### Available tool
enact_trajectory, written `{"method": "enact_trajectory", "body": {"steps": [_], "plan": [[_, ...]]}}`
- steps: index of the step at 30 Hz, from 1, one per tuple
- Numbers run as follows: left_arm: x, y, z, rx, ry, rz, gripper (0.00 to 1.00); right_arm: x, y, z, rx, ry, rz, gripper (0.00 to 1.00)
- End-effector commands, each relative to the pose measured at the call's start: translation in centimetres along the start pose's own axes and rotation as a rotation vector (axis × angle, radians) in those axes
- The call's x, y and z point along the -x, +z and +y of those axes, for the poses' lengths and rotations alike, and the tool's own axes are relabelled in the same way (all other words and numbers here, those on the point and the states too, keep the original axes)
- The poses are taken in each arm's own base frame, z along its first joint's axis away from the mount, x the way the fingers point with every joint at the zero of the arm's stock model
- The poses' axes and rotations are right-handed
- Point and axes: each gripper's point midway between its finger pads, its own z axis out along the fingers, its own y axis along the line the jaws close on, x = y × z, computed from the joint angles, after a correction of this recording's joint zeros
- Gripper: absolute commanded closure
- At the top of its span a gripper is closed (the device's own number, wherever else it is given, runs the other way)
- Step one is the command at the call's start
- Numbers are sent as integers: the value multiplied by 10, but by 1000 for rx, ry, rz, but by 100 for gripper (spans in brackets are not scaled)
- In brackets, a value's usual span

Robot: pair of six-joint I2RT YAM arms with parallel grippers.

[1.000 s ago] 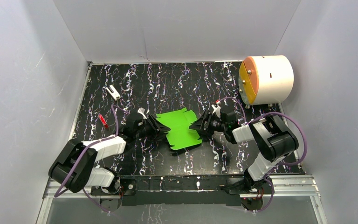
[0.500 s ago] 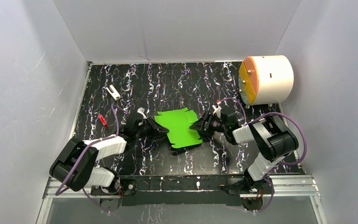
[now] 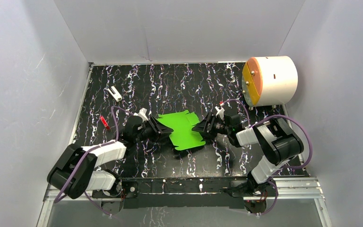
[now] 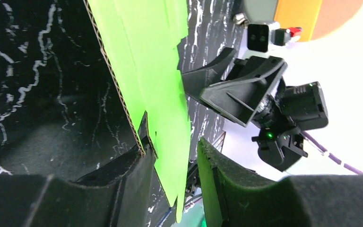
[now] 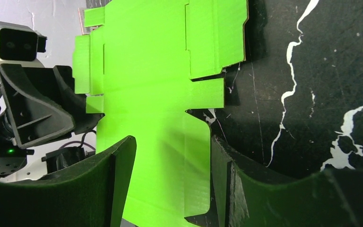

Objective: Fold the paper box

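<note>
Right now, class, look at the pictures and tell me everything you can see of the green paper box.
The paper box is a bright green die-cut sheet, not yet folded, of thin corrugated card whose cut edge shows brown. It has notched tabs, flaps and scored fold lines. It is raised at a tilt over the middle of the black, white-veined table. The left gripper has its open fingers on either side of the sheet's left edge, one seemingly touching it. The right gripper, also open, frames the right flap.

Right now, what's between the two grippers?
The paper box fills the gap from left gripper to right gripper, clearest in the top external view.
</note>
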Motion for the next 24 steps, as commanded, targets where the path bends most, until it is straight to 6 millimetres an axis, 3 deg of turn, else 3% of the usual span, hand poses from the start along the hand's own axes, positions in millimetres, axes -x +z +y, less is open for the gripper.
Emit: {"method": "enact_trajectory", "body": {"steps": [1, 21, 24], "plan": [[-6, -10, -40, -164, 73, 29, 62, 0, -1, 32, 107, -40, 26, 34], [-6, -16, -48, -243, 73, 4, 55, -5, 4, 29, 120, -9, 62, 43], [-8, -12, -40, -211, 43, 19, 55, -3, 4, 32, 130, -16, 64, 43]]}}
